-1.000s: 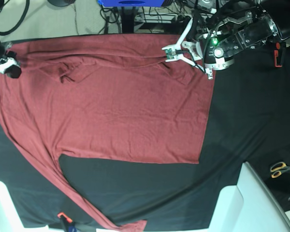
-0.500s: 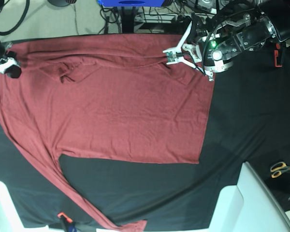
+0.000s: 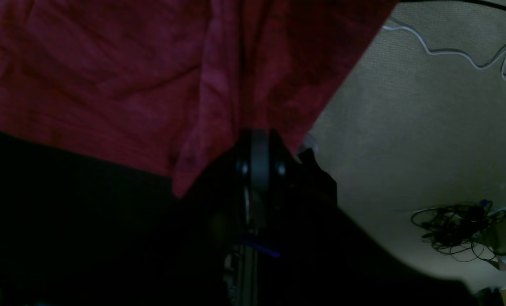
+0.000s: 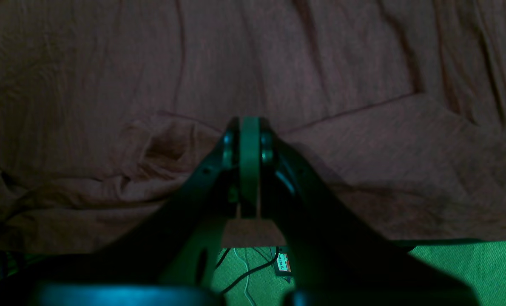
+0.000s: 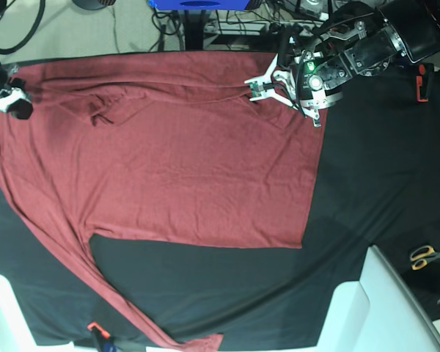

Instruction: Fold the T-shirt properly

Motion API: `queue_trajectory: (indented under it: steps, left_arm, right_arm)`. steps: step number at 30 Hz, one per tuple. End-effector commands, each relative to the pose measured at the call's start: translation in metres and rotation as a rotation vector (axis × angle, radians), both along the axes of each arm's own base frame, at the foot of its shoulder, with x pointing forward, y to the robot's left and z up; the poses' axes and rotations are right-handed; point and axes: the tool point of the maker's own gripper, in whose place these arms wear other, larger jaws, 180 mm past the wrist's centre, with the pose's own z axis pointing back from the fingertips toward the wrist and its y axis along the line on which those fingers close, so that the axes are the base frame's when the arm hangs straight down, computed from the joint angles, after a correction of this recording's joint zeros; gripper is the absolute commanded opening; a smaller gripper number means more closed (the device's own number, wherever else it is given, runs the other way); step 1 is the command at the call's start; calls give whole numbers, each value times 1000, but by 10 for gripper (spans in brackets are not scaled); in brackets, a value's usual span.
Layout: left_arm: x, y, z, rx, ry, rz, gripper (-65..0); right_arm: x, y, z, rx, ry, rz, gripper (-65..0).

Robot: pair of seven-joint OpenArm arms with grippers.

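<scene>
The brick-red T-shirt [image 5: 169, 161] lies spread on the black table cloth [image 5: 381, 183]. One long sleeve [image 5: 59, 249] runs down to the front edge, and the other is folded along the far edge. My left gripper [image 5: 258, 86] is at the shirt's far right part, shut on a fold of red fabric. The left wrist view shows its jaws closed on the cloth [image 3: 219, 85]. My right gripper [image 5: 13, 103] is at the shirt's far left edge. In the right wrist view its jaws [image 4: 248, 125] are closed and creases of the shirt [image 4: 321, 76] meet at the tip.
Scissors [image 5: 427, 256] lie at the right edge. White bins stand at the front right [image 5: 385, 308] and front left [image 5: 0, 315]. An orange-tipped tool [image 5: 97, 330] sits at the front edge. A red clamp [image 5: 422, 81] is at the far right, with cables [image 3: 457, 225] on the floor.
My left gripper's fingers were already shut above the shirt's far fold. They have stayed shut and shifted slightly left. The right arm has not moved.
</scene>
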Motion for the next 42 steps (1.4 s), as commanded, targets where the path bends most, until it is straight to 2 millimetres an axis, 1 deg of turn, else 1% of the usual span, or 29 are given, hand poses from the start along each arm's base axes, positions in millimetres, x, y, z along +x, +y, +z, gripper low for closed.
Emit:
queue_trajectory:
  steps: [1,6,8,11,13,19,28,35,40,42]
  left_arm:
    - [7,3,4,8,-22,-3,-650]
    - [8,3,4,9,-24,-2,-650]
    - [8,-2,3,0,-23,-2,-650]
    - [5,2,-7,23,-1,17,-650]
    - [6,-1,-11,-1,-3,21,-650]
    - [9,0,-13,-8,-10,24,-650]
    - [38,15,-11,33,-54,47,-650]
    - [73,15,4,32,-126,52,-650]
    - [89,22,13,43,-162,59,-650]
    - [101,27,21,23,-188,112,-650]
  right_arm:
    - [7,-7,10,-13,-40,-3,-645]
    - [7,-7,10,-13,-40,-3,-645]
    - [7,-7,10,-13,-40,-3,-645]
    - [7,-7,10,-13,-40,-3,-645]
    - [6,-7,10,-13,-39,-3,-645]
    - [6,-7,10,-13,-39,-3,-645]
    - [6,-7,10,-13,-39,-3,-645]
    - [6,-7,10,-13,-39,-3,-645]
    - [12,-7,12,-15,-51,-3,-645]
    - [14,-8,14,-18,-55,0,-645]
